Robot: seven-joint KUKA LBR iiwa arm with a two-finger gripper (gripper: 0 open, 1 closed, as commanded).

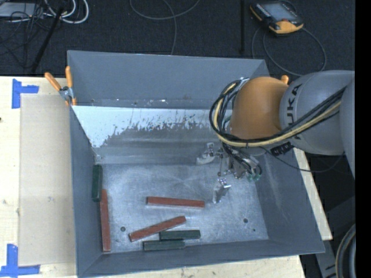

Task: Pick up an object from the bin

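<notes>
My gripper (220, 191) hangs over the right middle of the bin floor, its fingertips just right of a flat reddish-brown bar (175, 202). That bar lies nearly level across the floor, its right end close to the fingertips. Nothing shows between the fingers. A second reddish-brown bar (157, 228) lies tilted below it, nearer the front. Two dark green bars (179, 234) (164, 245) rest side by side by the front wall.
Along the left wall lie a dark green bar (96, 182) and a long reddish-brown bar (105, 220), both lengthwise. The arm with its orange cover and cables reaches in from the right above the gripper.
</notes>
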